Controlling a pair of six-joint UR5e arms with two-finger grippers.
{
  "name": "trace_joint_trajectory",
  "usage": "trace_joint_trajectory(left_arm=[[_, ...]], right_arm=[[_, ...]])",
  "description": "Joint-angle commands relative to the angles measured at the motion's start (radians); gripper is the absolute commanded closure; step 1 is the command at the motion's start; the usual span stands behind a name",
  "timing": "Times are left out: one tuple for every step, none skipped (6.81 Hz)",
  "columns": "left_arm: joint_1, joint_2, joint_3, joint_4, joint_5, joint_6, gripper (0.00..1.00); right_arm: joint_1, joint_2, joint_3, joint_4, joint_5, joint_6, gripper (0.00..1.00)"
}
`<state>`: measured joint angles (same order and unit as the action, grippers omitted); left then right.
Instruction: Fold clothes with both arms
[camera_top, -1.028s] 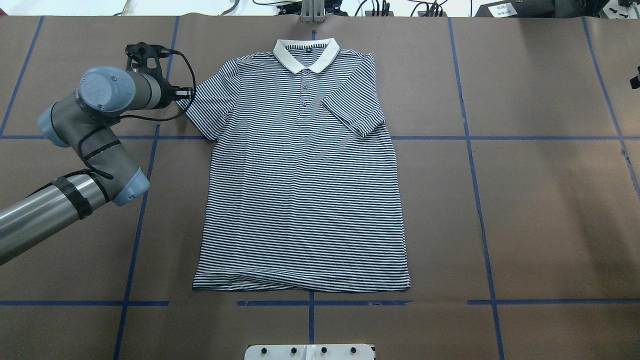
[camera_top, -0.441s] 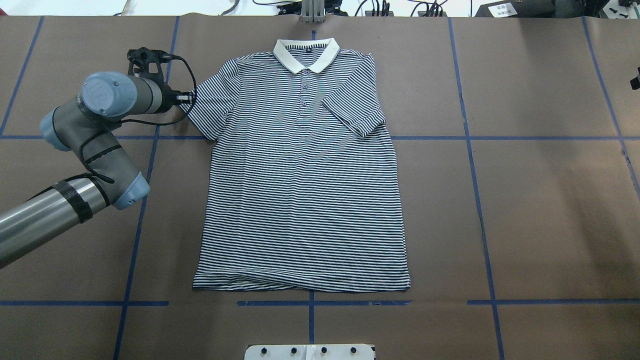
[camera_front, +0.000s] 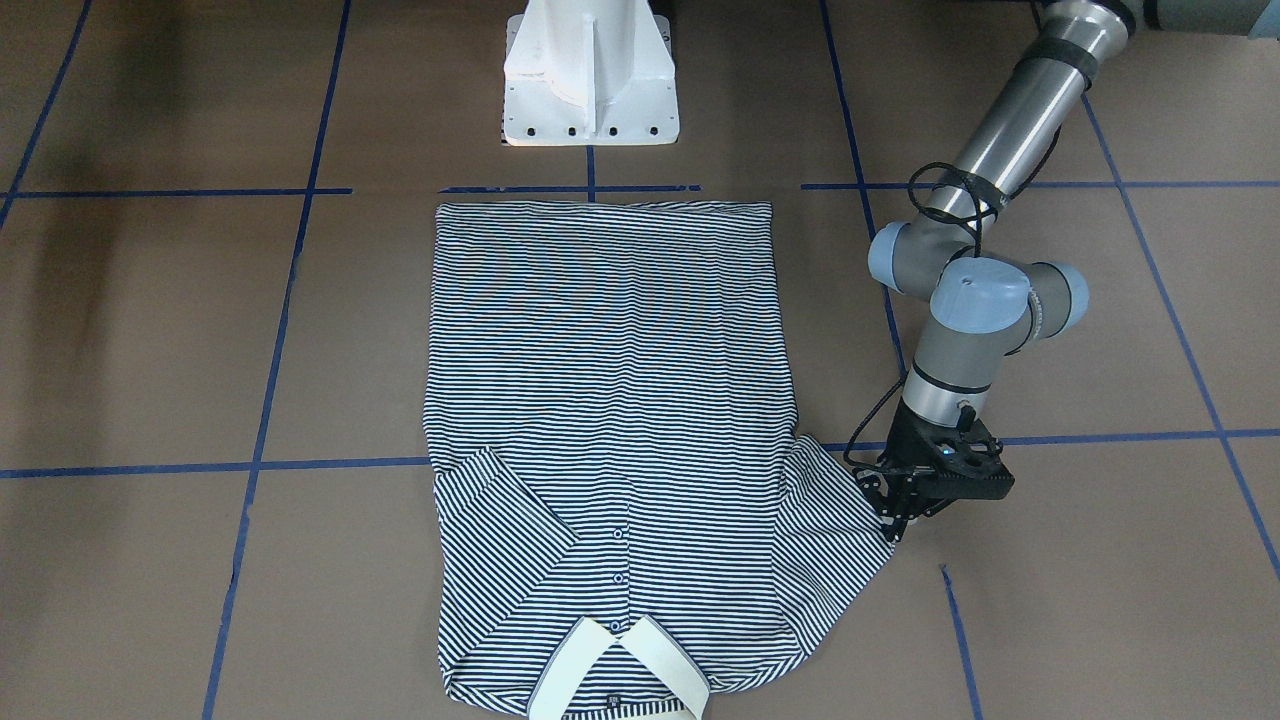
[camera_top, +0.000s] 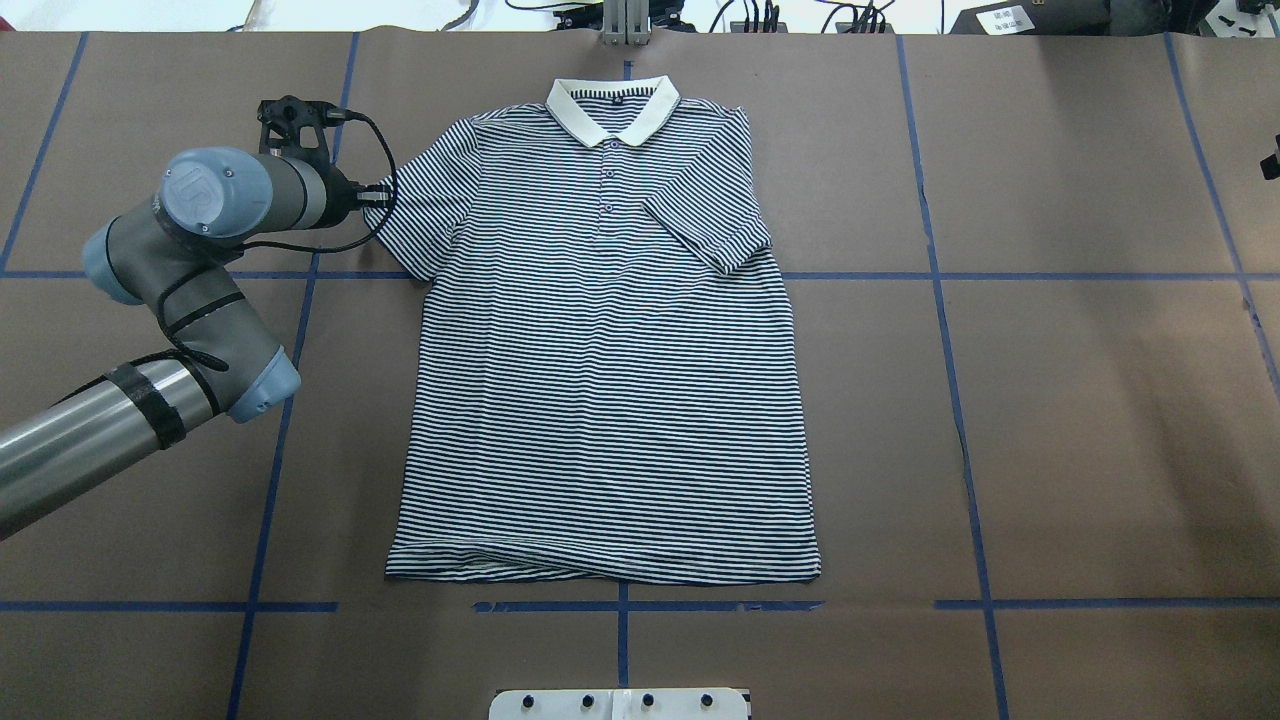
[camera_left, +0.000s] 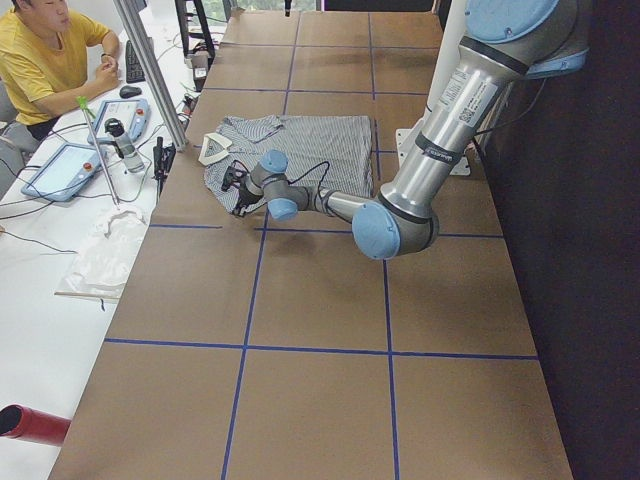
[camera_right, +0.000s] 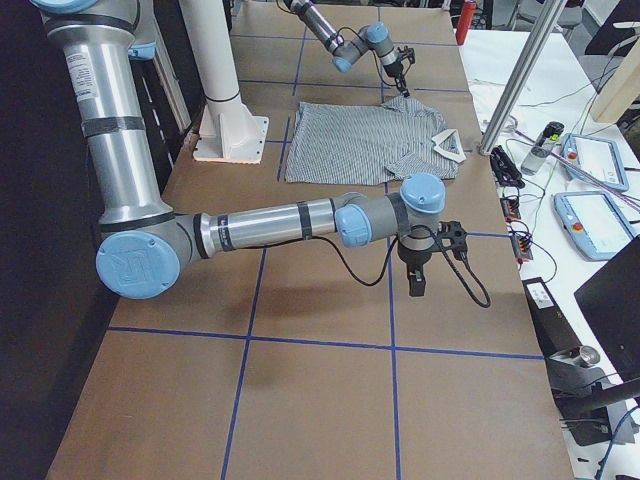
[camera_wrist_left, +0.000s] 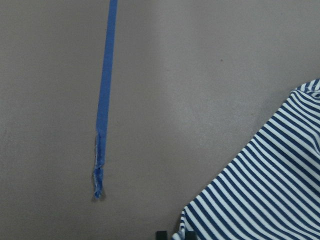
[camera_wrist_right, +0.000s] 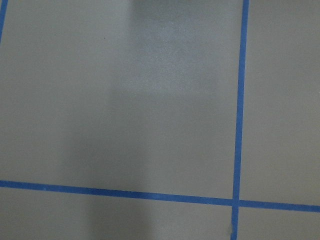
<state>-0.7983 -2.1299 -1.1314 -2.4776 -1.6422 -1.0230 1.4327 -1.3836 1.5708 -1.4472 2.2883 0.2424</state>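
Observation:
The striped polo shirt (camera_top: 610, 380) lies flat and face up on the brown table, collar at the far edge. It also shows in the front view (camera_front: 610, 380). One sleeve (camera_top: 715, 225) is folded in over the chest; the other (camera_top: 420, 200) lies spread out. My left gripper (camera_front: 893, 522) points down at the outer hem of the spread sleeve. In the left wrist view its fingertips (camera_wrist_left: 161, 234) stand a narrow gap apart, with the sleeve's corner (camera_wrist_left: 260, 195) between them. My right gripper (camera_right: 418, 283) hangs over bare table, well away from the shirt; I cannot tell whether it is open or shut.
Blue tape lines (camera_top: 940, 300) grid the table. The white pedestal base (camera_front: 590, 80) stands beyond the shirt's bottom hem. A seated person (camera_left: 40, 60), pendants and a metal pole (camera_left: 150, 70) are at the table's far side.
My left arm has shifted slightly toward the spread sleeve. The shirt has not moved.

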Motion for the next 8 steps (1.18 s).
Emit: trace_joint_trajectory(left_arm=[[0.001, -0.013, -0.077, 0.078, -0.005, -0.005, 1.0], [0.007, -0.04, -0.167, 0.238, -0.005, -0.021, 1.0], [0.025, -0.107, -0.194, 0.369, -0.004, -0.104, 1.0], [0.065, -0.187, -0.171, 0.44, -0.002, -0.17, 1.0], [0.08, -0.255, -0.096, 0.465, 0.005, -0.195, 1.0], [0.082, -0.334, 0.011, 0.464, 0.008, -0.213, 1.0], [0.097, -0.352, 0.044, 0.46, 0.008, -0.215, 1.0], [0.1, -0.357, 0.061, 0.46, 0.01, -0.204, 1.0]], right_arm=[[0.0, 0.002, 0.0, 0.001, 0.0, 0.0, 0.0], [0.0, 0.0, 0.0, 0.001, 0.0, 0.0, 0.0], [0.0, 0.0, 0.002, 0.001, 0.0, 0.002, 0.0], [0.0, 0.002, 0.0, -0.001, -0.001, 0.002, 0.0], [0.0, 0.003, 0.0, -0.001, -0.001, 0.002, 0.0], [-0.002, 0.003, 0.0, -0.001, -0.001, 0.003, 0.0], [0.0, 0.002, 0.002, -0.001, 0.0, 0.005, 0.0], [-0.002, 0.002, 0.002, -0.001, 0.0, 0.009, 0.0]])
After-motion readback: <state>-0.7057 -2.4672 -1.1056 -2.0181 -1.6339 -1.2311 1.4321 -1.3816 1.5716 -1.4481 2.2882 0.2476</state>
